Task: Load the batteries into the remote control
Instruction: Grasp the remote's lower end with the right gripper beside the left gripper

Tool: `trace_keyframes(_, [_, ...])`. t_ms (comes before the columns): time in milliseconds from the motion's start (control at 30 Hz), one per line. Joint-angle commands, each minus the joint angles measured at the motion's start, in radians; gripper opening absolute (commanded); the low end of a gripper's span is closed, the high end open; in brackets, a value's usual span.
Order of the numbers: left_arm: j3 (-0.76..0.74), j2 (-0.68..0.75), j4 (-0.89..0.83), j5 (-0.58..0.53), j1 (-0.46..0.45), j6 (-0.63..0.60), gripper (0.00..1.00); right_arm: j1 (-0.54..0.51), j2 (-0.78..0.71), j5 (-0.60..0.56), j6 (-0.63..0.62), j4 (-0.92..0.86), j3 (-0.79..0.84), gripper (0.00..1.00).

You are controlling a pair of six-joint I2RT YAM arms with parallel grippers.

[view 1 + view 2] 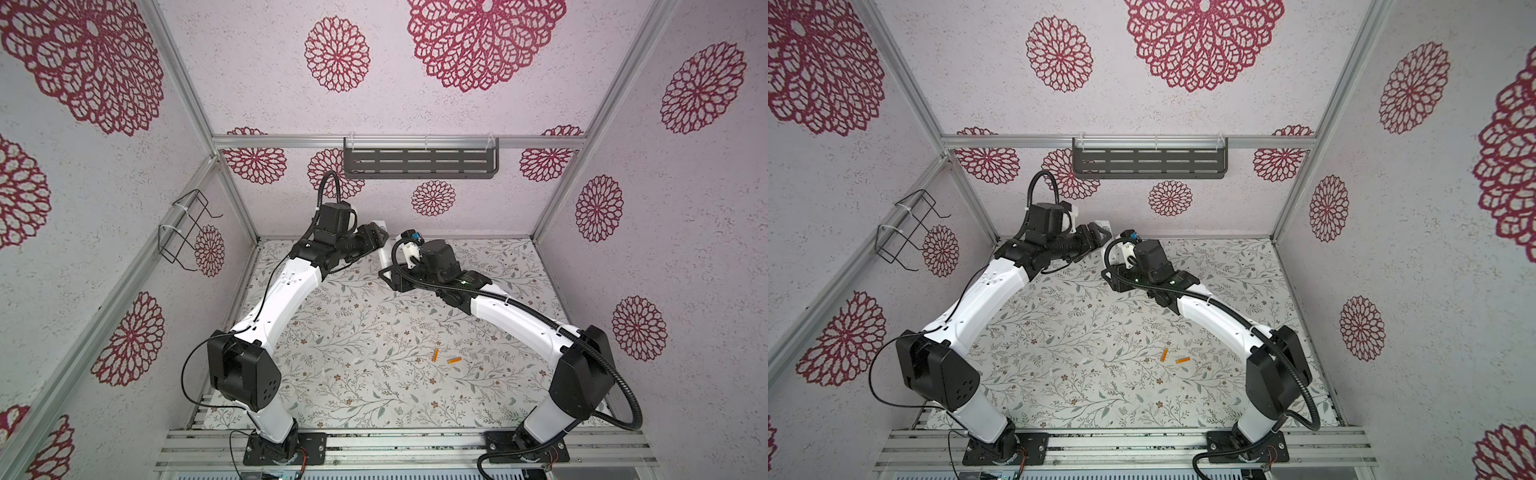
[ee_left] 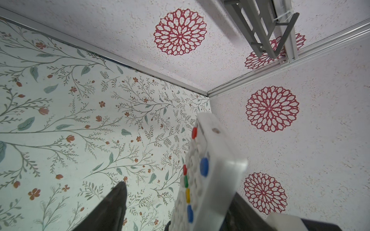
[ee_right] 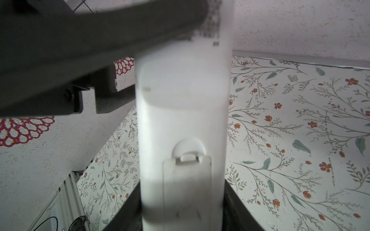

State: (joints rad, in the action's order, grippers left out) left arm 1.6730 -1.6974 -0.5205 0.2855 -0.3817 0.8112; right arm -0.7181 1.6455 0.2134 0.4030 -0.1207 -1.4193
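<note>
remote control (image 3: 182, 124) lengthwise front-to-back, battery-cover end tight in right tool (image 3: 181, 202), coloured-button end loose inside open left tool (image 2: 178, 194)

Robot test cell, laboratory type. Evidence: aluminium-profile frame (image 1: 399, 141) enclosing patterned wall panels (image 1: 266, 70); two arms (image 1: 286, 299) bolted to base rails (image 1: 399, 451) at the floral worktop (image 1: 353, 386); slotted shelf (image 1: 419, 163) beyond the left end effector (image 1: 376, 237), wire rack (image 1: 185, 230) outboard of it.
</note>
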Motion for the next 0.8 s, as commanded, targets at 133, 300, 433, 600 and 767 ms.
trace_keyframes(133, [0.038,-0.030,-0.007,0.006,-0.004,-0.021,0.62,-0.015,0.005,0.018,-0.010,0.063,-0.059,0.00])
trace_keyframes(300, [0.041,-0.034,-0.007,0.018,-0.003,-0.028,0.48,-0.023,0.013,0.017,-0.013,0.059,-0.067,0.00])
trace_keyframes(433, [0.040,-0.037,-0.008,0.026,-0.003,-0.030,0.36,-0.027,0.013,0.016,-0.016,0.053,-0.069,0.00])
trace_keyframes(600, [0.037,-0.031,-0.009,0.042,-0.003,-0.049,0.19,-0.029,0.008,0.028,-0.020,0.049,-0.070,0.01])
trace_keyframes(767, [0.023,-0.014,-0.024,0.076,0.005,-0.087,0.01,-0.043,-0.014,0.048,-0.073,0.020,-0.072,0.55])
